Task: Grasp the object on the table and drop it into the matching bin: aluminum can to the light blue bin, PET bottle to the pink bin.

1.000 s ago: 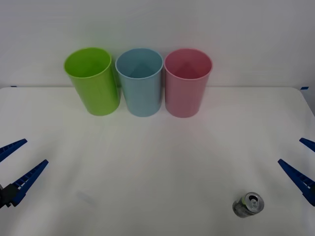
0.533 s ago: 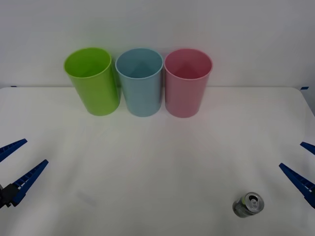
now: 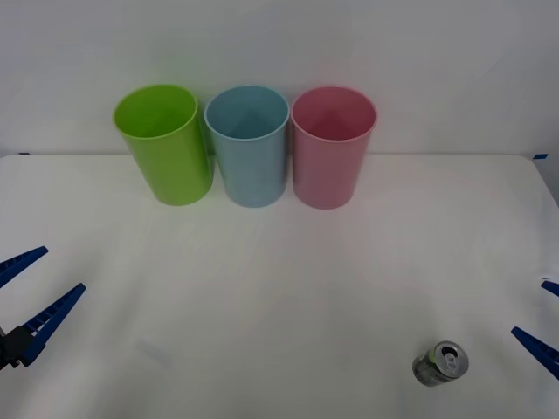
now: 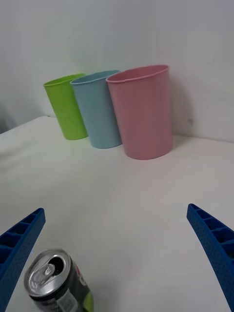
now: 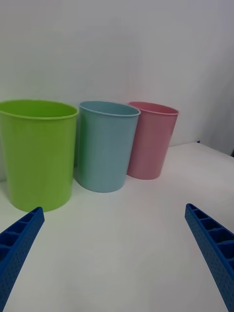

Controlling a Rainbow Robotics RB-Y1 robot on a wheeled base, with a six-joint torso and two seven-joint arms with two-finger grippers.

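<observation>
One aluminum can (image 3: 440, 364) stands upright on the white table (image 3: 288, 288) at the near right, its pull-tab top facing up, just beside the right gripper (image 3: 548, 323), whose two blue fingers are spread wide with nothing between them. At the near left edge, well apart from the can, the left gripper (image 3: 26, 292) hangs over bare table with its two fingers likewise parted and empty. Far back by the wall, three bins stand upright in one close row: a lime green bin (image 3: 163, 144) on the left, the light blue bin (image 3: 250, 146) in the middle and the pink bin (image 3: 332, 146) on the right.
</observation>
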